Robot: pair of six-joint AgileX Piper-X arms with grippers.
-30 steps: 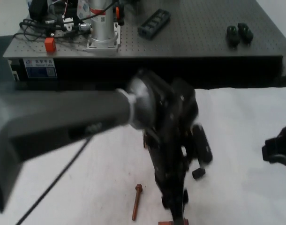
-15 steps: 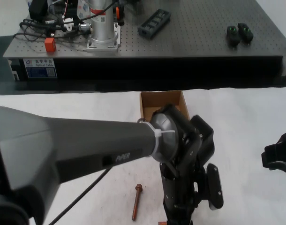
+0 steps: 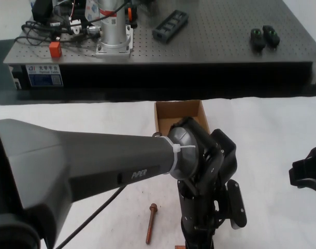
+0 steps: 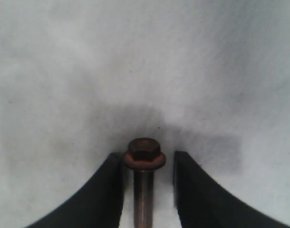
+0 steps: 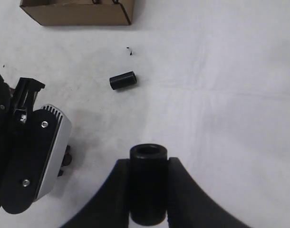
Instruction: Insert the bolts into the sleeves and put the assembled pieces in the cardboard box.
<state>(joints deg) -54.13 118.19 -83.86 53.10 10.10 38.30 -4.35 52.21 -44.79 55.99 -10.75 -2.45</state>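
My left gripper [image 4: 147,190] points down at the front of the white cloth, open, its fingers [image 4: 104,194] on either side of a rusty bolt [image 4: 143,185] with a thin gap each side. A second bolt [image 3: 151,223] lies on the cloth just left of that arm [image 3: 199,171]. At the right edge of the cloth, my right gripper [image 5: 149,190] is shut on a black sleeve [image 5: 149,183] held upright with its bore showing. Another sleeve [image 5: 123,80] lies loose between it and the cardboard box [image 5: 78,12], which sits at the cloth's far edge [image 3: 180,113].
The left arm's wrist and its silver camera block [image 5: 38,156] stand close beside the right gripper's path to the box. Behind the cloth is a raised perforated bench [image 3: 210,36] with a metal post [image 3: 112,26], cables, an orange block [image 3: 55,49] and black parts.
The left arm has swung down and toward the front, uncovering the cardboard box and hiding the loose sleeve in the high view. It has barely shifted over the last half second. The right gripper kept still.
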